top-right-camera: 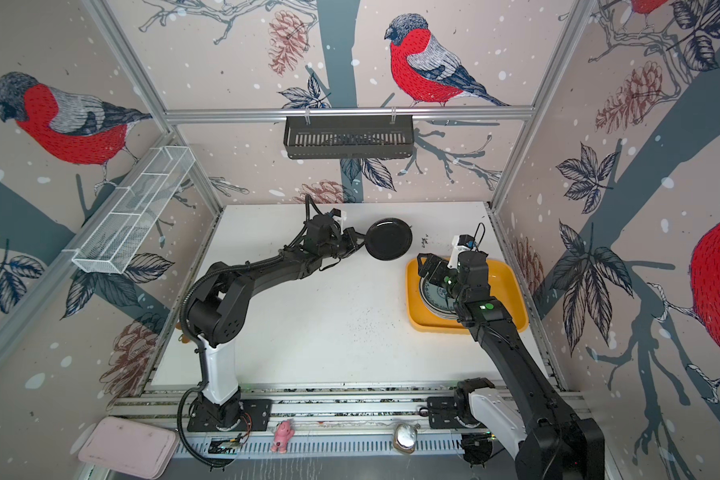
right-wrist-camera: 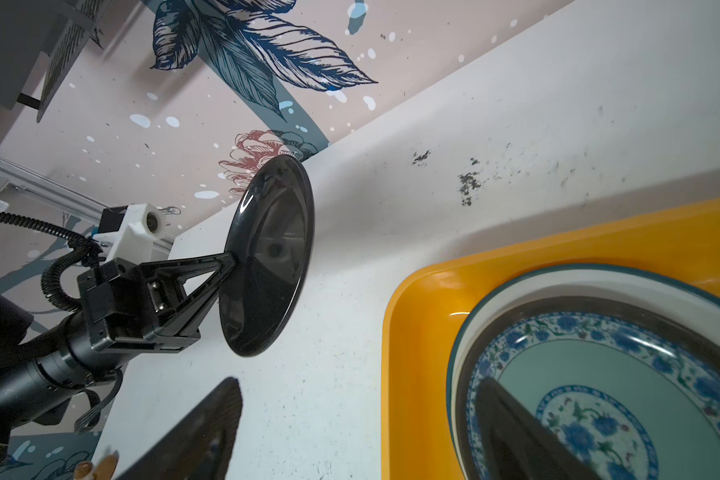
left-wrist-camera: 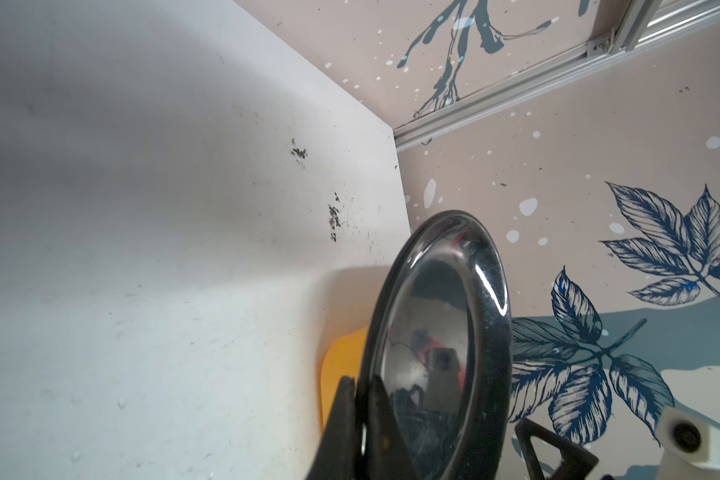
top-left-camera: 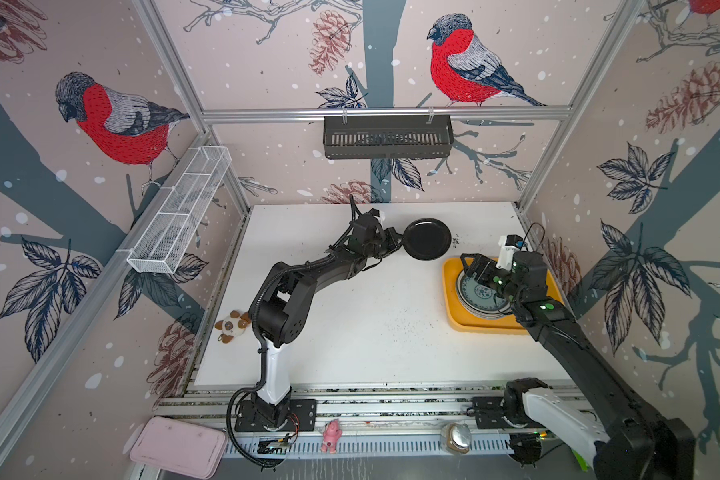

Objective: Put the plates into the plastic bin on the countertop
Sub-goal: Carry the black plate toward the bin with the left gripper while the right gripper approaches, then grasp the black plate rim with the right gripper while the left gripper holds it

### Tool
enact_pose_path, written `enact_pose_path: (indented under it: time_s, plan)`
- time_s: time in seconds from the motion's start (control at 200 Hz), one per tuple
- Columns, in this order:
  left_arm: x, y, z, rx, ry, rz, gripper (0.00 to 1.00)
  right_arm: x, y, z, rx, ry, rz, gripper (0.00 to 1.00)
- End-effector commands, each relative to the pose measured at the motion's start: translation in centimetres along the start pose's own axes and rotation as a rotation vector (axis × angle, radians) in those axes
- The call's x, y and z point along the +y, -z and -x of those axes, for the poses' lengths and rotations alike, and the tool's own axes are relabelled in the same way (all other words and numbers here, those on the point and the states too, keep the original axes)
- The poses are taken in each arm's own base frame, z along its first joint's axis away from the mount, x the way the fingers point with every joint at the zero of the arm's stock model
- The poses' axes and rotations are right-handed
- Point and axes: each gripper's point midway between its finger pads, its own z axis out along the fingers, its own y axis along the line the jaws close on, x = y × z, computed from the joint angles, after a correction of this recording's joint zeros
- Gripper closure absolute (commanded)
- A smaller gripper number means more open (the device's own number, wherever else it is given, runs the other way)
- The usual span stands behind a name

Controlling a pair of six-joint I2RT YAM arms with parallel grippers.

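Note:
A glossy black plate [top-left-camera: 427, 239] [top-right-camera: 390, 239] hangs tilted above the far middle of the white countertop [top-left-camera: 350, 324]. My left gripper [top-left-camera: 400, 246] [left-wrist-camera: 360, 388] is shut on its rim, and the right wrist view shows the plate [right-wrist-camera: 271, 257] held on edge. To the right lies the yellow plastic bin [top-left-camera: 452, 309] [top-right-camera: 412, 309] [right-wrist-camera: 416, 332] with a stack of plates; the top one [top-left-camera: 476, 296] [right-wrist-camera: 599, 399] is teal with blue flowers. My right gripper [top-left-camera: 472, 270] [right-wrist-camera: 358, 415] stands open over the bin's far-left rim, holding nothing; one finger is over the stack.
A plush toy [top-left-camera: 231, 326] lies at the countertop's left edge. A black slotted basket [top-left-camera: 387, 137] hangs on the back wall and a white wire basket [top-left-camera: 179, 212] on the left wall. A pink tray [top-left-camera: 179, 446] and a pink figurine [top-left-camera: 331, 436] sit in front of the rails.

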Motion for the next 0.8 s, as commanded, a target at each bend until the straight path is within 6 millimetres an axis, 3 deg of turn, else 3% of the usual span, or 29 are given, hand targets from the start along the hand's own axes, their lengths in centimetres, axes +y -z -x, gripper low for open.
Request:
enact_pose_path:
  time_s: [0.0,0.32,0.565,0.796]
  plan:
    - [-2.1,0.4,-0.4,0.010,-0.062,-0.075,1.00,1.4,-0.2,1.1,-0.034,-0.012,0.063,0.14]
    - [-4.3,0.2,-2.6,0.053,-0.107,-0.118,1.00,1.5,-1.9,-0.4,0.027,-0.027,0.072,0.23]
    - [-5.4,0.5,-3.1,0.053,-0.160,-0.116,1.00,1.3,-2.4,-0.6,0.043,-0.055,0.064,0.62]
    - [-6.1,0.6,-3.5,0.065,-0.187,-0.130,1.00,1.9,-2.0,-0.8,0.036,-0.088,0.105,0.83]
